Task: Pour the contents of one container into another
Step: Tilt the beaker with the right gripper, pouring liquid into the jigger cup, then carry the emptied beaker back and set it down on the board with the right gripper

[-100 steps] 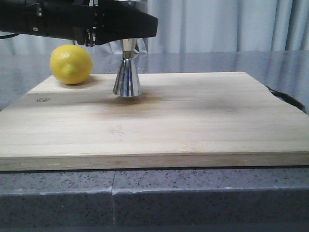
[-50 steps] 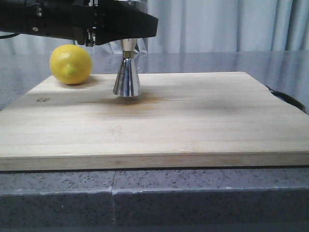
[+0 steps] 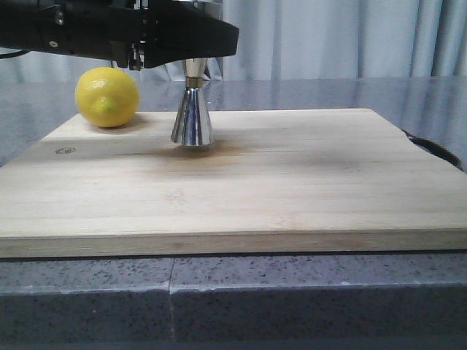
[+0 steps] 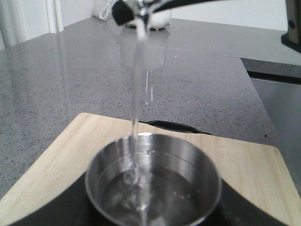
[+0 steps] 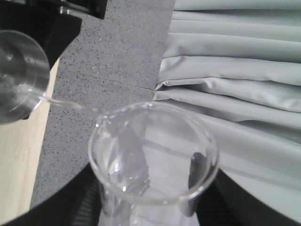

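The steel jigger stands upright on the wooden cutting board, its long axis vertical and its flared base flat on the wood near the board's far edge. The left gripper, a black body reaching in from the left, covers the jigger's upper cup; in the left wrist view the open mouth of the jigger sits between the dark finger bases, but the fingers themselves are cut off, so I cannot tell whether those jaws clamp it. A lemon lies on the board's far left corner, near the jigger but apart from it. Toward the right and front of the jigger the board is bare up to its edges, with grey stone counter beyond.

The glass beaker sits between the right gripper's dark fingers, which appear closed on its lower walls. It is tipped over, its mouth facing the camera and its lip toward the jigger. A thin clear stream runs from the lip down into the jigger's cup, where liquid already pools.
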